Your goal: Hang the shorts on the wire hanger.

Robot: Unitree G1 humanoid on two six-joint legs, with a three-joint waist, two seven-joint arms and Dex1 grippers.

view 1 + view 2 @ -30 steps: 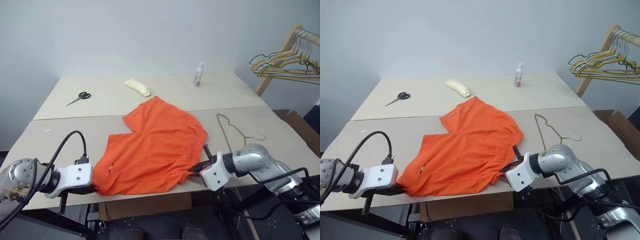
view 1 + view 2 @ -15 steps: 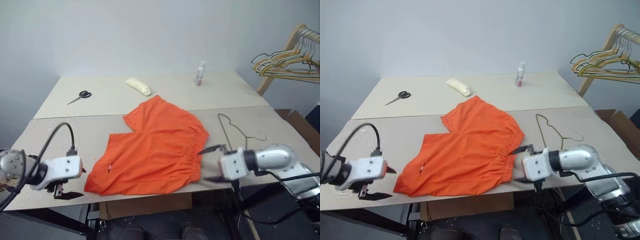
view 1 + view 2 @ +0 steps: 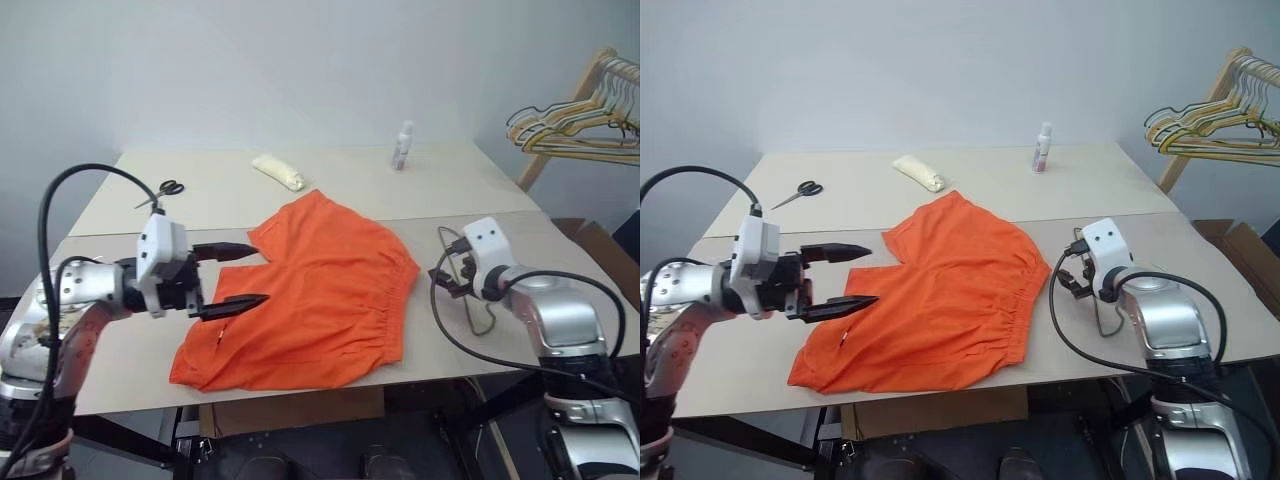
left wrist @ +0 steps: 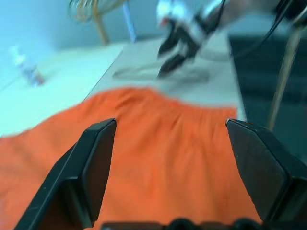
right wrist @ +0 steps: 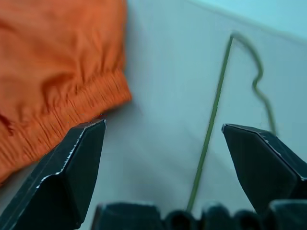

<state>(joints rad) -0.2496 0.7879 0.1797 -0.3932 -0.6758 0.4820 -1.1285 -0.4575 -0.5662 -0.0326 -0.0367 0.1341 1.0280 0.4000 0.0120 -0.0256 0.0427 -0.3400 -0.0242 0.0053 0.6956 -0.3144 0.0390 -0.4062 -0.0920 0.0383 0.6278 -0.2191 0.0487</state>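
Counting what lay on the tabletop, we found one pair of orange shorts, one wire hanger, one pair of scissors, one pale roll and one small bottle. Off the far right corner we saw a wooden rack carrying a bunch of hangers whose number we could not make out.

We saw the shorts spread flat at the middle of the near half, their lower hem close to the front edge and their waistband facing the wire hanger. That hanger lay flat just beside the waistband, apart from it, with bare board between the two. Our scissors, roll and bottle sat well apart along the far half, leaving the ground around the shorts free on both sides.

We held our left hand above the shorts' left leg, its fingers spread wide and grasping nothing, the cloth below them. Our right hand hung over the wire hanger near the shorts' waistband, its fingers likewise parted wide and empty, with the hanger's wire lying between them on the board.
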